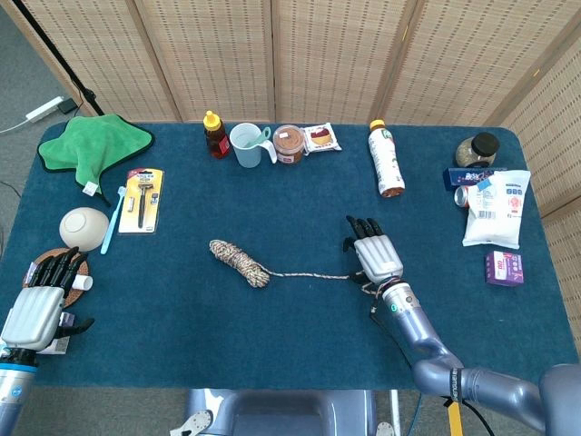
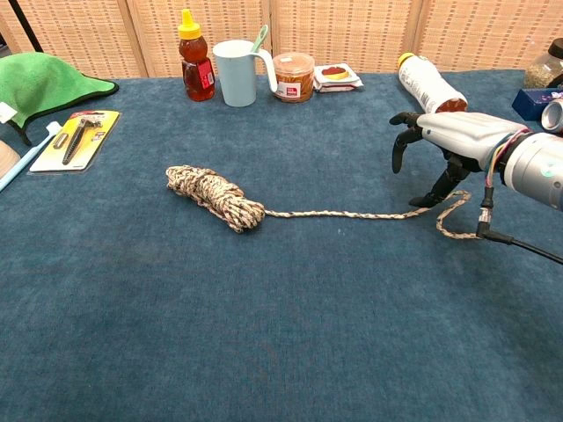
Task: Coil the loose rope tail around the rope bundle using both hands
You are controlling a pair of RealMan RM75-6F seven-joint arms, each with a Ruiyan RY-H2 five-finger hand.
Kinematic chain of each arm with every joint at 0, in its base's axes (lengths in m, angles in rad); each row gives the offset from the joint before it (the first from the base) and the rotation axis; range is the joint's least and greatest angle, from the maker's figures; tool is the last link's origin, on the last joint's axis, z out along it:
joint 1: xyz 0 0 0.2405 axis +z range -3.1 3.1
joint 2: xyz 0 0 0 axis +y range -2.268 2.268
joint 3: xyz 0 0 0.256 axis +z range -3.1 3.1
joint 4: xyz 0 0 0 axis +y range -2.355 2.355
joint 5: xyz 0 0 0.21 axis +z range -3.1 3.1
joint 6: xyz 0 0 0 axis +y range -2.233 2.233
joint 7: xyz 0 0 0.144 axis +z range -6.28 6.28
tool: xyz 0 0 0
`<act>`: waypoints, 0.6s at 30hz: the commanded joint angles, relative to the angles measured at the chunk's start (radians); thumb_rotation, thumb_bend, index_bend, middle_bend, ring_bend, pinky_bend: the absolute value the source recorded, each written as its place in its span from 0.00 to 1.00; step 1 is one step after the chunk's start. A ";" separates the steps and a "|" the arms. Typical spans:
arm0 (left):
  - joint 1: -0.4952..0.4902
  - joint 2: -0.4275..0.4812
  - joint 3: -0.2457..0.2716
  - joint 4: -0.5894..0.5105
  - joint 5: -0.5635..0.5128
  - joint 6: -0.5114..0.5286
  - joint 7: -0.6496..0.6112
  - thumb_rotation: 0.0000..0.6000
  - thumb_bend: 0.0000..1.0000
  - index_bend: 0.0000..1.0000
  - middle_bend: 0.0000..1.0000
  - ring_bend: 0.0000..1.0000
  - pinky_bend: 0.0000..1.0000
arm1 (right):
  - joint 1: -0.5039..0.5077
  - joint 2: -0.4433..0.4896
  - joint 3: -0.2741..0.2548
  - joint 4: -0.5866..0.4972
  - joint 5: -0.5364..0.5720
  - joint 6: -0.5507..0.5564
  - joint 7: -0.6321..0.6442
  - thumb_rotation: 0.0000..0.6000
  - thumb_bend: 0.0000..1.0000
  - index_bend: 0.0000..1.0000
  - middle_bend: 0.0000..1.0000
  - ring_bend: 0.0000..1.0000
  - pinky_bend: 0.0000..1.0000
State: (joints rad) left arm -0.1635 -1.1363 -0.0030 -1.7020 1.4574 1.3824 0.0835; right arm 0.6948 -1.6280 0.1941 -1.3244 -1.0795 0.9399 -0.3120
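Note:
The rope bundle (image 1: 240, 261) (image 2: 215, 196) lies mid-table, a short speckled coil. Its loose tail (image 1: 309, 275) (image 2: 352, 214) runs right along the cloth and ends in a small loop (image 2: 453, 220). My right hand (image 1: 375, 257) (image 2: 444, 143) hovers palm down just over that far end, fingers spread and curved, thumb tip close to the tail; nothing is gripped. My left hand (image 1: 38, 304) hovers over the table's near left edge, fingers apart and holding nothing, far from the rope. The chest view does not show it.
Along the back stand a honey bottle (image 1: 215, 134), a cup (image 1: 248, 144), a jar (image 1: 289, 143) and a lying drink bottle (image 1: 385, 159). Snack packs (image 1: 495, 211) crowd the right edge. A green cloth (image 1: 92, 145), a razor pack (image 1: 142, 200) and a bowl (image 1: 83, 228) sit left.

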 commanded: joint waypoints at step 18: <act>0.001 -0.001 0.000 0.000 0.005 -0.008 0.003 1.00 0.11 0.00 0.00 0.00 0.00 | -0.012 -0.017 -0.028 0.064 -0.004 -0.038 0.042 1.00 0.31 0.48 0.00 0.00 0.00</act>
State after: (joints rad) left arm -0.1629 -1.1378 -0.0028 -1.7020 1.4620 1.3741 0.0860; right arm 0.6824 -1.6434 0.1654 -1.2637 -1.0848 0.9044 -0.2725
